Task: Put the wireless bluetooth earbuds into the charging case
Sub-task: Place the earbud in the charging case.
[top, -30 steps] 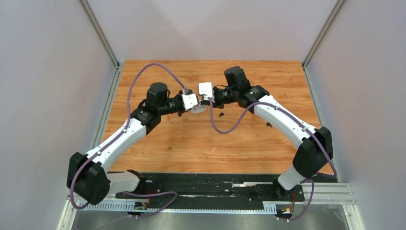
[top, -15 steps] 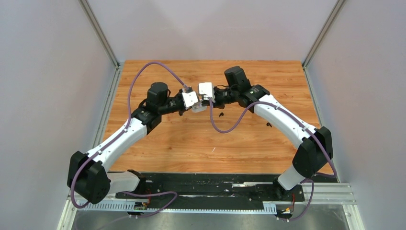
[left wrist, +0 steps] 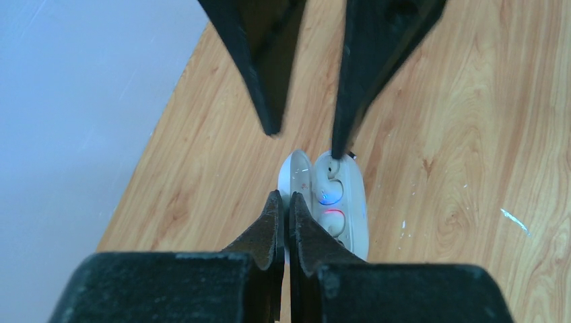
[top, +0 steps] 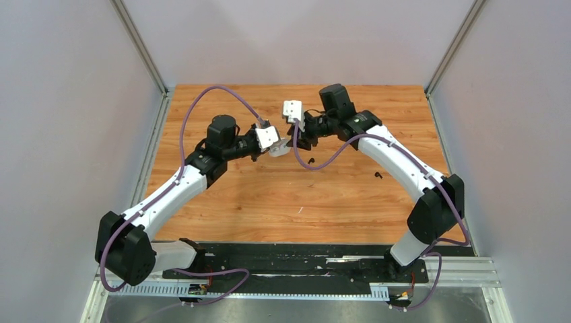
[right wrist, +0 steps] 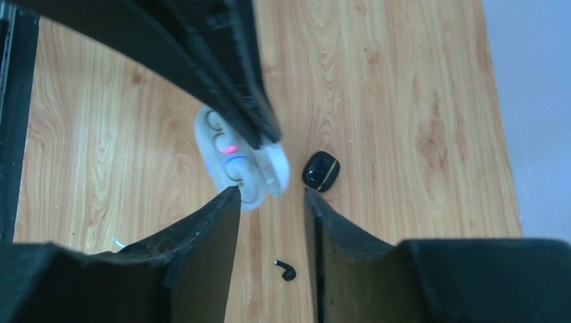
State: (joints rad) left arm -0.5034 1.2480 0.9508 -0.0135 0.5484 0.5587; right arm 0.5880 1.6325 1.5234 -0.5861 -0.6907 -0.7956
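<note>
Nearest my bases, on the bare wood of the table (top: pixel 256 215), a small white fleck (top: pixel 298 210) lies alone, too small to name. Further out, beside my right forearm, sits a small dark piece (top: pixel 378 175), also too small to tell. Past the middle of the table my left gripper (left wrist: pixel 284 202) is clamped on the white case (left wrist: pixel 347 202): my jaws meet on the edge of its lid (left wrist: pixel 294 176), which stands open beside the body. Inside the body a blue light (left wrist: pixel 329 198) and a red light (left wrist: pixel 334 214) glow, each in its own well; whether white buds sit in those wells I cannot tell. My right gripper (left wrist: pixel 303 141) faces the case from the far side, its jaws parted and gripping nothing, with one fingertip (left wrist: pixel 339 149) right at the far end of the case body. Seen from my right wrist, a black bud (right wrist: pixel 286 270) shows loose on the wood between my right fingers (right wrist: pixel 202 235), outside any case, and a black case (right wrist: pixel 320 171), closed, with a thin pale-gold line along its seam, lies just beside the white one. Purple cables (top: pixel 217 88) loop over both arms. Any lettering on the cases or on my arms is too small to read.
</note>
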